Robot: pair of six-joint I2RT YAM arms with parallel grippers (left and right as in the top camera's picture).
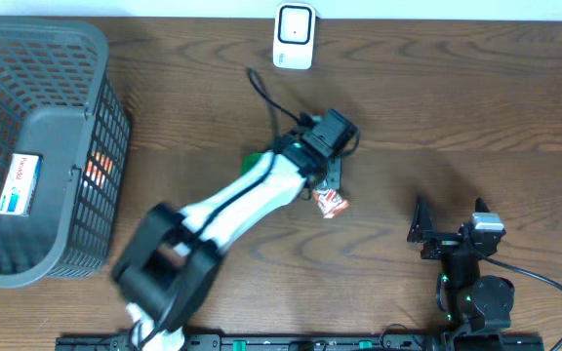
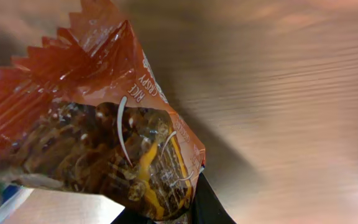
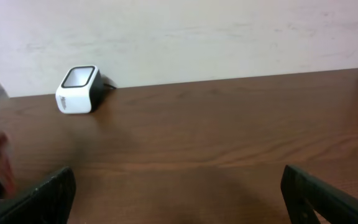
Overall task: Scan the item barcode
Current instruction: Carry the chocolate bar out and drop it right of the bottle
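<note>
Wooden table (image 1: 457, 107), grey basket (image 1: 37, 31), white scanner (image 1: 294, 36)

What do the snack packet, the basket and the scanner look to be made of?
Snack packet: thin glossy plastic film, crinkled, with glare spots, a printed picture of the filling and a serrated seal edge.
Basket: probably moulded plastic, grey and matte, with open lattice walls.
Scanner: smooth white shell with black trim, likely hard plastic.

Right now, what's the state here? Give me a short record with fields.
item: orange packet, held
left gripper: shut on packet, mid-table
right gripper: open, empty, front right
scanner: back edge, apart from packet
basket: far left, box inside
</note>
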